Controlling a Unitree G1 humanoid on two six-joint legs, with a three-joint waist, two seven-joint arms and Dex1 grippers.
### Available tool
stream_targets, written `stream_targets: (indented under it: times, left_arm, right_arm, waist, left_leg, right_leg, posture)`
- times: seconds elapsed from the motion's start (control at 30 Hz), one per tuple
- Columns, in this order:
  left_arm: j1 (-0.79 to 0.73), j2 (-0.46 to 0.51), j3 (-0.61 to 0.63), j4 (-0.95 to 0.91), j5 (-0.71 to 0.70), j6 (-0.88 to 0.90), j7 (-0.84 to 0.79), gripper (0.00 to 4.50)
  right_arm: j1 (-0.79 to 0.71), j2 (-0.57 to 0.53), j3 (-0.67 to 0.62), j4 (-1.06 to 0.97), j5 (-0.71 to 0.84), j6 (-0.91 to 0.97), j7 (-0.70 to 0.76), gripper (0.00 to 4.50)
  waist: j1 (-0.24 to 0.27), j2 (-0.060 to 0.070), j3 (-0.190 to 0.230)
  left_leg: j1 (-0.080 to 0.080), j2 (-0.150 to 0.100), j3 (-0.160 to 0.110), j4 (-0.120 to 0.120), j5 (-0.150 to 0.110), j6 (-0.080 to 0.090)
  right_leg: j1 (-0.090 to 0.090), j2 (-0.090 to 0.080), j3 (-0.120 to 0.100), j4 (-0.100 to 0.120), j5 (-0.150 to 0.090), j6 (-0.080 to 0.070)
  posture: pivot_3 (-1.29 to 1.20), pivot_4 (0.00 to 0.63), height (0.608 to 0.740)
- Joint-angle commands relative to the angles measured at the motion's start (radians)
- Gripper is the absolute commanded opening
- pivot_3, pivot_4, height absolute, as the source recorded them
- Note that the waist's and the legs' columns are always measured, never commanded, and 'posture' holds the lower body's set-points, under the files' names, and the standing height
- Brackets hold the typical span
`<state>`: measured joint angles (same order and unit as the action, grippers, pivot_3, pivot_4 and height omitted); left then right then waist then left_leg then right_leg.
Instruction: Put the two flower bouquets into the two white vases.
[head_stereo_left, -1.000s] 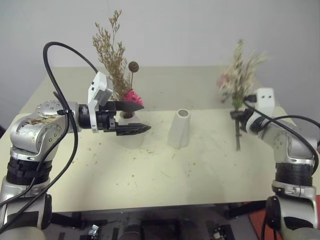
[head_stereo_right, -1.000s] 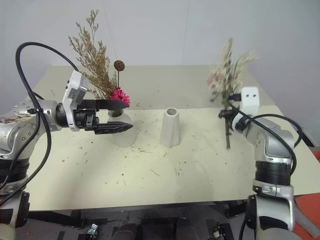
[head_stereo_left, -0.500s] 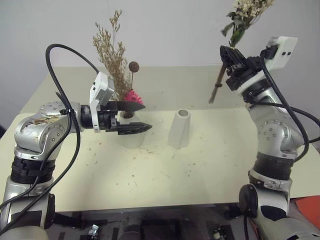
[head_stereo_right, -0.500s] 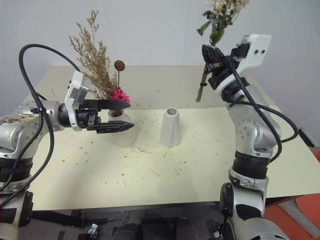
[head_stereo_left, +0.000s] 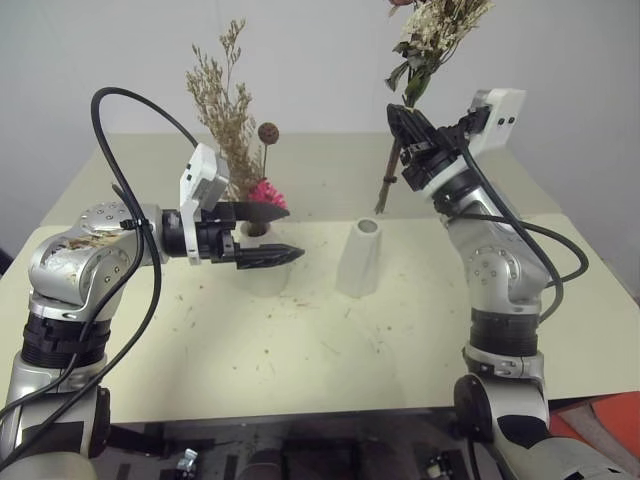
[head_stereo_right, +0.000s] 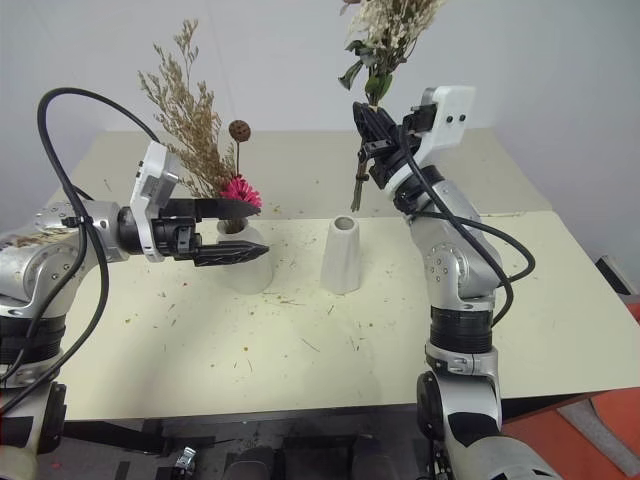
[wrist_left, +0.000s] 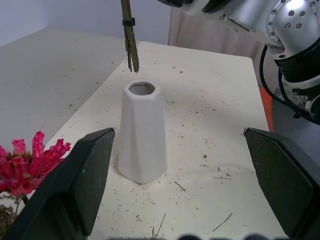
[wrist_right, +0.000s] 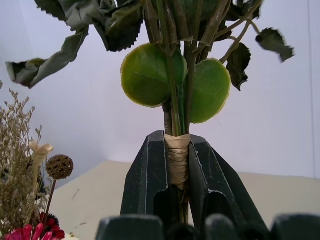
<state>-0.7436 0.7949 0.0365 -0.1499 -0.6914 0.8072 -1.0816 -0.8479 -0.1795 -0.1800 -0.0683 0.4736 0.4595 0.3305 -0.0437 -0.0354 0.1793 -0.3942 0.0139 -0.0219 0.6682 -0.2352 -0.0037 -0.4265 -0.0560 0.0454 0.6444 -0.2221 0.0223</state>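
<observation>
The right pincer (head_stereo_left: 408, 128) squeezes the white bouquet (head_stereo_left: 432, 30) by its stems, up above the tall vase (head_stereo_left: 360, 257). The left pincer (head_stereo_left: 280, 232) is wide open beside the round vase (head_stereo_right: 243, 262) (brown flowers inside).

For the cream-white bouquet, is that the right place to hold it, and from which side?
Probably yes. The right end effector is shut on the cream-white bouquet at its raffia-wrapped stem binding, below the leaves, coming from the side. That is the narrow, firm part; it leaves the bare stem ends free, hanging just above the tall vase's mouth.
</observation>
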Motion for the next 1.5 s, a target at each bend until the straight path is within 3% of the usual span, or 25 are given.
stream_targets:
  times: [0.03,0.87,1.5]
  left_arm:
    - [-0.004,0.017,0.034,-0.030,-0.008,-0.008,0.000,4.50]
    - [-0.007,0.020,0.027,-0.026,-0.002,-0.014,-0.001,4.50]
    - [0.005,0.029,0.035,-0.042,-0.007,-0.005,0.011,4.50]
  right_arm:
    - [0.003,-0.004,0.012,-0.016,-0.005,-0.026,0.004,0.23]
    - [0.000,0.012,0.057,-0.109,0.004,-0.038,0.004,0.23]
    - [0.116,0.022,0.110,-0.077,-0.045,-0.073,0.023,0.23]
  waist:
    - [0.000,0.000,0.000]
    - [-0.001,0.000,0.000]
    - [-0.001,0.000,0.000]
  left_leg:
    - [0.000,0.000,0.000,0.000,0.000,0.000]
    - [0.001,0.000,0.000,0.000,0.000,0.000]
    - [0.000,0.000,0.000,0.000,0.000,0.000]
  right_leg:
    - [0.000,0.000,0.000,0.000,0.000,0.000]
    - [0.000,0.000,0.000,0.001,0.000,0.000]
    - [0.000,0.000,0.000,0.000,0.000,0.000]
  posture:
    - [0.00,0.150,0.740]
    - [0.00,0.150,0.740]
    - [0.00,0.150,0.740]
